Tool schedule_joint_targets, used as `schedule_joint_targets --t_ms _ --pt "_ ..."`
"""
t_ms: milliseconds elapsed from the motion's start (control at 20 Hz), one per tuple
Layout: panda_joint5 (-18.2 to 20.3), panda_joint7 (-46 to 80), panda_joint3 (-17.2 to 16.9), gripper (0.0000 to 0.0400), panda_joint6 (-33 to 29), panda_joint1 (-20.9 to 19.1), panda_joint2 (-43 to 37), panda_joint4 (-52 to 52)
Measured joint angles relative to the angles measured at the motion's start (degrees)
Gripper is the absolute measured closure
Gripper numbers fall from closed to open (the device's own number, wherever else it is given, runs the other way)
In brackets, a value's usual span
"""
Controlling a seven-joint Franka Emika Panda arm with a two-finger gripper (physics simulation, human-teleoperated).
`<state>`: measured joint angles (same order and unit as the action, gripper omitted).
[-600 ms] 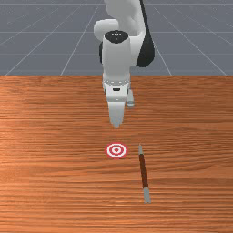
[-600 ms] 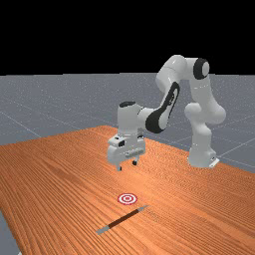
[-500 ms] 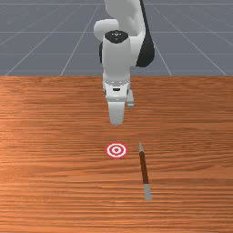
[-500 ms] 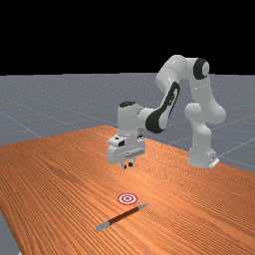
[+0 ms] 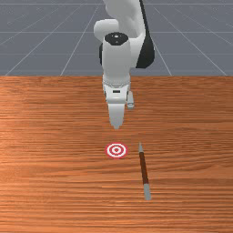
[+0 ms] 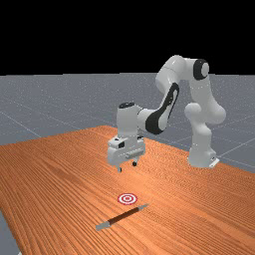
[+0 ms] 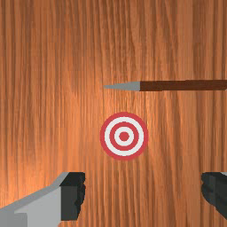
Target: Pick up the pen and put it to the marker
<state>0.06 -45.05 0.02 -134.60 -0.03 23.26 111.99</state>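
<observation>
Hanging the gripper (image 6: 127, 167) above the table (image 5: 50, 150), holding the fingers (image 7: 71, 195) wide apart with nothing between them. Seeing the pen (image 5: 144, 167) lying on the wood, with its tip (image 7: 122, 86) near the marker (image 5: 116, 150), not touching it. Expecting something light, stiff and hardly fragile, but smooth enough for rolling or slipping out of a crooked pinch. Favouring the brown middle (image 6: 124, 215), pinching across its width; probably needing a quarter turn of the gripper first, with the fingers standing apart along the pen's length. Reading that spread plainly in the wrist view, but finding one merged shape in the front view; there, tracing the pen right down to its blunt grey end (image 5: 147, 192).
</observation>
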Motion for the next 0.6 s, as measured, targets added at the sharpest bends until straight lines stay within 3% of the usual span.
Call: schedule_joint_targets --t_ms 300,350,600 --pt "-0.16 2.36 0.44 0.0 3.22 1.32 1.32 -2.21" --pt "-0.11 5.99 0.22 0.0 0.3 2.43 0.57 -0.52" --pt "-0.11 18.35 0.57 0.0 0.91 7.68 1.64 -2.25"
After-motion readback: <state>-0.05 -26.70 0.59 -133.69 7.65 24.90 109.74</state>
